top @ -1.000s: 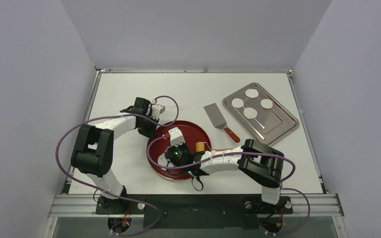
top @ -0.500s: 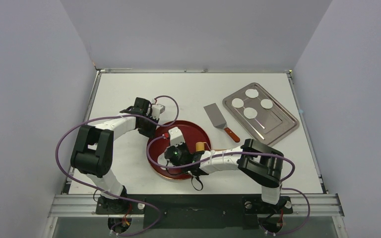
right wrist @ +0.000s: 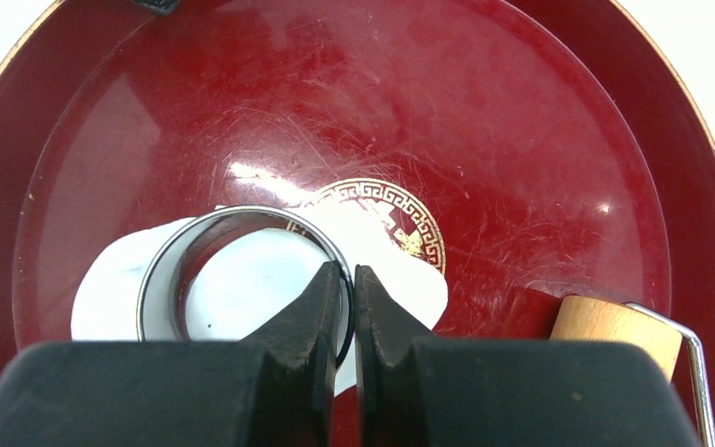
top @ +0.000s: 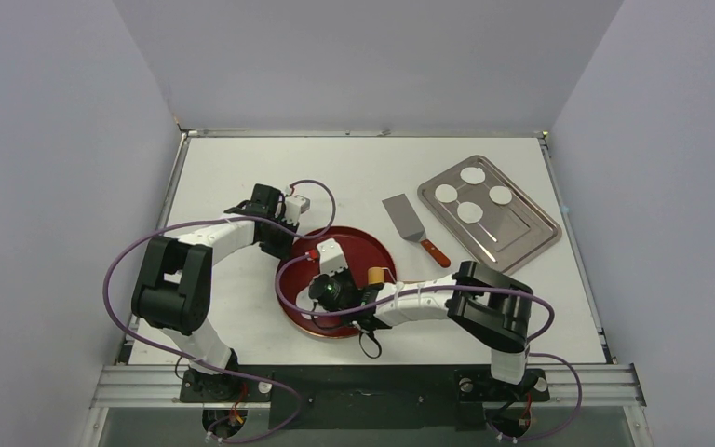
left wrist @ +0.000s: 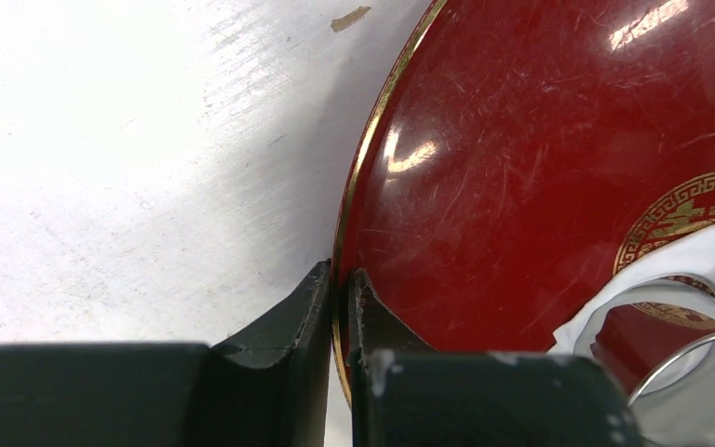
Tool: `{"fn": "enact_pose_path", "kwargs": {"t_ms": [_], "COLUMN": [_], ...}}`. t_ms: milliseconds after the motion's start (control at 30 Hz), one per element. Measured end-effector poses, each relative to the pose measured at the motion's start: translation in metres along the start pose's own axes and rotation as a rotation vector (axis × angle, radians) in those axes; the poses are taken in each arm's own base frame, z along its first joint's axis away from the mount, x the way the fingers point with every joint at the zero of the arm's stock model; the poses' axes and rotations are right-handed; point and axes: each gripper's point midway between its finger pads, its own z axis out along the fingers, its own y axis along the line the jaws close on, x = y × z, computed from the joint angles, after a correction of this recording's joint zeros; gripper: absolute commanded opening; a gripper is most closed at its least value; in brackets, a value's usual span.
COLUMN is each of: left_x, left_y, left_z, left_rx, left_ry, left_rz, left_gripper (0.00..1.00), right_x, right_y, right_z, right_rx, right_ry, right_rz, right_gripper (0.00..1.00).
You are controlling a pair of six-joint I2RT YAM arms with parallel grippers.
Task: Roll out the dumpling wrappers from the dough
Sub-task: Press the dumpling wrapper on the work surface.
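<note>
Nothing is seen moved since a second ago: with the plate (left wrist: pixel 521 121) rim pinched tight by the left fingers (left wrist: pixel 324 291), the ring cutter (right wrist: pixel 161 270) gripped in the closed right fingers (right wrist: pixel 333 291) is pressed on the dough (right wrist: pixel 102 300) in the plate, so a twist and lift are likely called for.

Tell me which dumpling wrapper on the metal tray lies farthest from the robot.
The rearmost dumpling wrapper, at the back tip of their diamond; the other three lie nearer.

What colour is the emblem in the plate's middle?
Gold emblem on red; right wrist view shows it best.
</note>
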Motion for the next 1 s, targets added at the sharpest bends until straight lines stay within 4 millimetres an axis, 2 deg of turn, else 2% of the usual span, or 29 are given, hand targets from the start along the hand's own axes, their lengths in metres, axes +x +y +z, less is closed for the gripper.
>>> {"fn": "enact_pose_path", "kwargs": {"t_ms": [200, 500, 1000], "left_x": [0.0, -0.0003, -0.0006], "left_y": [-0.0028, -0.0027, -0.0034], "left_z": [0.0005, -0.0001, 0.0004], "left_rx": [0.01, 0.008, 0.011], "left_ry": [-0.006, -0.013, -0.017], "left_rz": [0.004, 0.005, 0.007], "left_gripper": [0.0, 0.0, 0.0], "right_x": [0.0014, -0.0009, 0.0012], "right_y": [-0.0022, -0.0008, -0.0033], "right_z": [-0.0024, -0.0003, -0.0025], "right_rx": [-0.004, 0.018, 0.039], "right_ry": [-0.009, 0.03, 0.027], "right_rz": [0.031, -0.024, -0.022], "right_gripper": [0.0, 0.0, 0.0]}}
